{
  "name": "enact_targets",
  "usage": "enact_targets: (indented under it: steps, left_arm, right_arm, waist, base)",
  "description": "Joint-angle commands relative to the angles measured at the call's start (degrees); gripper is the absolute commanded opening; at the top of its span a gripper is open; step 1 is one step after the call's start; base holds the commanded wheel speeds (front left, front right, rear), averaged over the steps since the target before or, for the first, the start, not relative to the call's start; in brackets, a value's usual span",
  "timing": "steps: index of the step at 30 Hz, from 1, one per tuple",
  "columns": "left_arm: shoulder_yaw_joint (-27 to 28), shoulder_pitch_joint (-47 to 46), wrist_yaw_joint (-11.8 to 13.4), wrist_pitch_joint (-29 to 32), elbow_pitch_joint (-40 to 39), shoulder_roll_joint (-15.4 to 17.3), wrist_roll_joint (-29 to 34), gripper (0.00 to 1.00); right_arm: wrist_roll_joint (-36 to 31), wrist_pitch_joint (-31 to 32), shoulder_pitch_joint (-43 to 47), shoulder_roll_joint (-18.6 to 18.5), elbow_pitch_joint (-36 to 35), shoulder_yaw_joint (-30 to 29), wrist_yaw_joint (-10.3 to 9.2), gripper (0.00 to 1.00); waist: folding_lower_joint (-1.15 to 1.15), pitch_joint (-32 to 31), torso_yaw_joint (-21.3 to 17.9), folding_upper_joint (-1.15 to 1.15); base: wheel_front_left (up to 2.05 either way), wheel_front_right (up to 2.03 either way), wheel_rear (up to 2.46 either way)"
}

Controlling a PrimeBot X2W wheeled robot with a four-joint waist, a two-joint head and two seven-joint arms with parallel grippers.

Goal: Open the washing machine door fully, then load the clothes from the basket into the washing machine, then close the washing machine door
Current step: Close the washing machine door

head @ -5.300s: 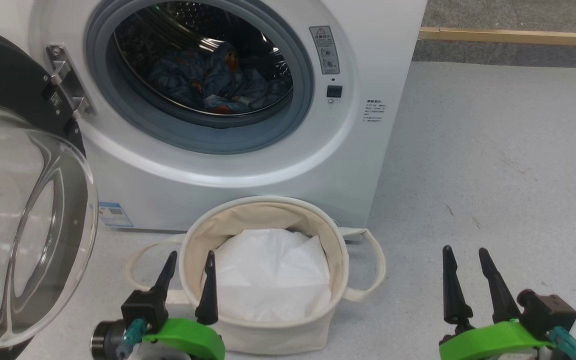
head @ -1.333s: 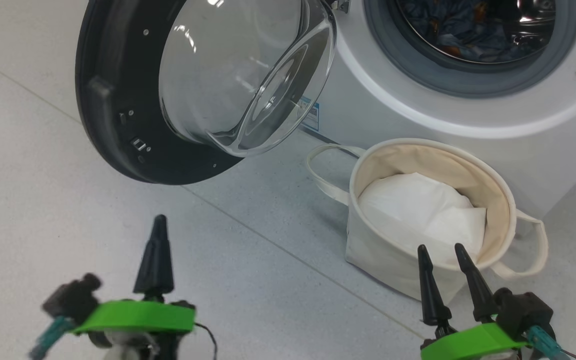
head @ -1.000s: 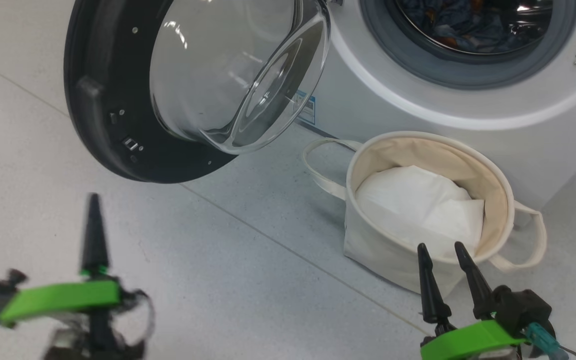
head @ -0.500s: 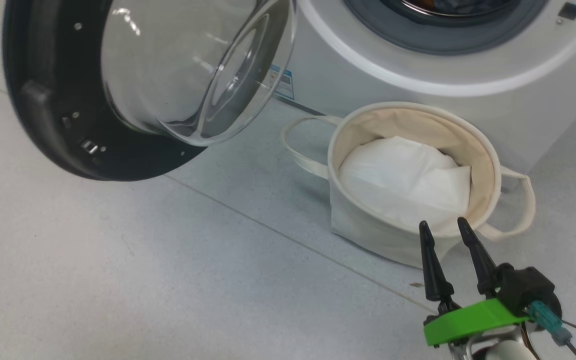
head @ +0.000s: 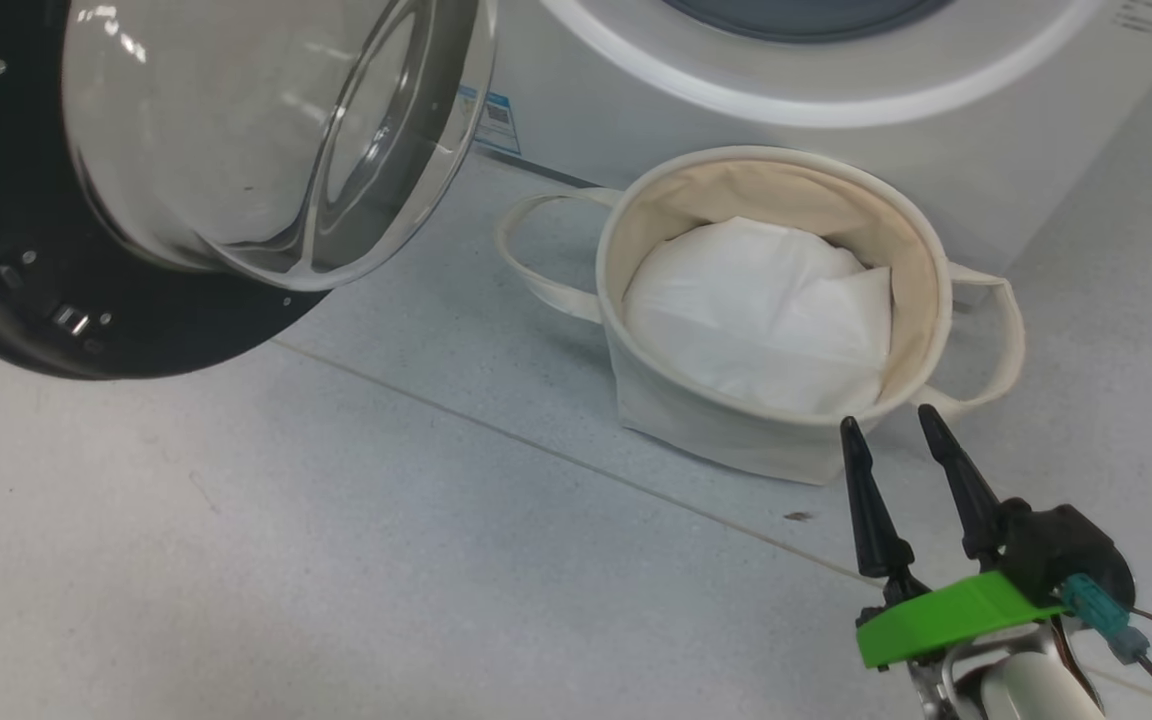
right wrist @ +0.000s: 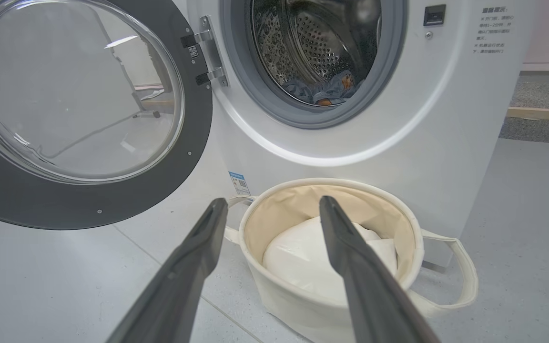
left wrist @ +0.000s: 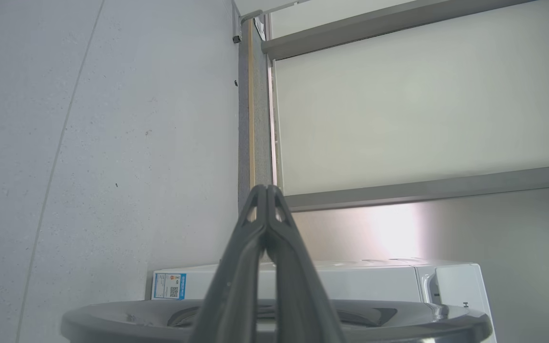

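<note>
The washing machine door (head: 26, 290), black-rimmed with a bulging glass bowl, stands swung open at the upper left. Beside it is the white washing machine (head: 836, 110). In the right wrist view the door (right wrist: 193, 143) hangs wide from its hinges, and blue clothes (right wrist: 322, 90) with orange prints lie in the steel drum. The basket (head: 696, 420) sits on the floor before the machine, holding a plain white sheet (head: 756, 300). My right gripper (head: 888, 420) is open and empty, just in front of the basket (right wrist: 293, 305). My left gripper (left wrist: 267, 190) is shut, empty, above the door's edge (left wrist: 398, 324).
The grey floor (head: 336, 560) has a seam line running diagonally past the basket. A wooden skirting strip (right wrist: 541, 113) lies to the machine's right. The left wrist view looks over the machine's side (left wrist: 374, 281) toward a pale wall panel (left wrist: 422, 109).
The head camera has swung down and to the left, so the drum has left its view. My shut left gripper swept left and out of the head view. The right gripper stays open.
</note>
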Motion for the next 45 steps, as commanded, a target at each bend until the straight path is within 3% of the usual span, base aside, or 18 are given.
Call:
enact_targets:
  steps: [1, 15, 45]
  left_arm:
    - [1.04, -2.23, -0.66, 0.35, -0.07, 4.9, 0.62, 0.0]
    - [-2.75, -4.67, -1.82, 9.48, 3.83, 3.25, 2.19, 0.0]
    - [-12.65, -0.69, -1.86, 29.21, -3.04, -5.49, 5.32, 0.0]
  right_arm:
    - [-0.08, -0.28, -1.2, -0.39, -1.44, 1.38, 0.0, 1.0]
    - [0.33, -0.28, -1.08, -0.17, -1.14, 1.31, 0.0, 1.0]
    - [0.98, -0.28, 0.87, 3.37, 0.25, 0.83, 0.0, 1.0]
  waist:
    - [0.0, 0.14, -0.73, 0.0]
    - [0.0, -0.62, -1.53, 0.0]
    - [0.0, -6.49, -1.16, 0.0]
  base:
    - [0.0, 0.0, 0.0]
    - [0.0, 0.0, 0.0]
    - [0.0, 0.0, 0.0]
